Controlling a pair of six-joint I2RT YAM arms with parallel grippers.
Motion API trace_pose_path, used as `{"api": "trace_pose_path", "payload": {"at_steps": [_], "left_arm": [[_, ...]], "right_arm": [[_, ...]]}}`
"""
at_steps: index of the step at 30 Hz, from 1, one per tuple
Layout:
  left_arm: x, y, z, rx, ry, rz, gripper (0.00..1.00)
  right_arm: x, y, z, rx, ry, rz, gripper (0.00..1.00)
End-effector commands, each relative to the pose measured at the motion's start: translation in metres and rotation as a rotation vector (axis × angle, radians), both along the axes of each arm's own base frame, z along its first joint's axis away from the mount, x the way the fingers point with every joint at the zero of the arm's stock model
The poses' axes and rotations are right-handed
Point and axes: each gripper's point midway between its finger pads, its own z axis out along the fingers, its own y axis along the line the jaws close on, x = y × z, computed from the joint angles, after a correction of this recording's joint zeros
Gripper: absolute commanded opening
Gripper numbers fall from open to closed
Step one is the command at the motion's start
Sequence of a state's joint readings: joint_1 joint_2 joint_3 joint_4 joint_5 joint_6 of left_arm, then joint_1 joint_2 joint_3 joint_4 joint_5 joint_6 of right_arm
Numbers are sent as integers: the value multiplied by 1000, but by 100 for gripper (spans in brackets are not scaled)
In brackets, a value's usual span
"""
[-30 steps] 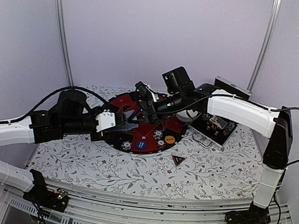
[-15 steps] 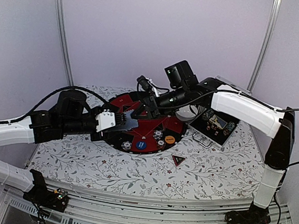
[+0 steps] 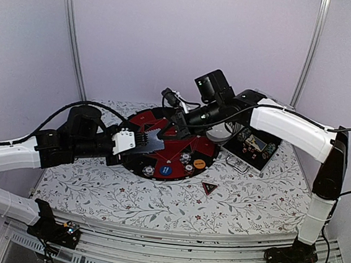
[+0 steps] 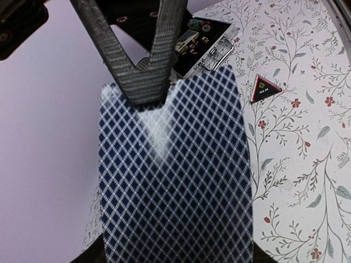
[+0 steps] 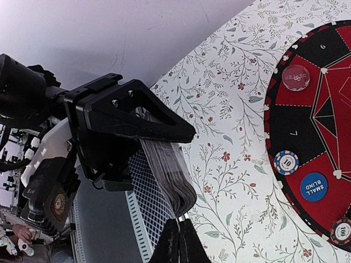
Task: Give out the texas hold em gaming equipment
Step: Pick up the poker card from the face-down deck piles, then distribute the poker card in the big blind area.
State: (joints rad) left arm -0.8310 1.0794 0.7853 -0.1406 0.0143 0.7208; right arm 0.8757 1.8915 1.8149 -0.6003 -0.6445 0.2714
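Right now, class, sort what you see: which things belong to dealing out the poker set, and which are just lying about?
For the job: cards, chips, blue disc, triangle marker.
Lying about: black case, flowered cloth.

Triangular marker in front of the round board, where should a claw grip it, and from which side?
From straight above: the triangular marker lies flat on the tablecloth, clear of the round board. Probably pinch its rim, one finger on a straight edge, the other on the opposite corner; it looks too thin for a sideways approach.
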Motion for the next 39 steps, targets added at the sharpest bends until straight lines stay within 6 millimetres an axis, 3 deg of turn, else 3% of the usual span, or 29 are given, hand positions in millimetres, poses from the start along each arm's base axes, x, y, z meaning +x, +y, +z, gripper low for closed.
{"api": "trace_pose_path", "payload": {"at_steps": [1,17,27,31,34,39], "left_arm": [[0,0,5,-29,-6,-4,53],[0,2,6,-28,-10,4,52],[5,10,12,-41,-5,59,53],[9,13,11,-47,0,87,53],[11,14,11,-53,1,97,53],[12,16,11,-71,-3,100,53]], "right_arm": [[7,-17,38,39,-78,-44,3],[13,-36,65,77,-121,-66,2],[67,-89,74,49,-157,-324,2],[102,-113,61,21,-164,-487,2],[126,-123,34,-33,-167,-589,2],[155,-112,-20,-54,-125,-652,2]]}}
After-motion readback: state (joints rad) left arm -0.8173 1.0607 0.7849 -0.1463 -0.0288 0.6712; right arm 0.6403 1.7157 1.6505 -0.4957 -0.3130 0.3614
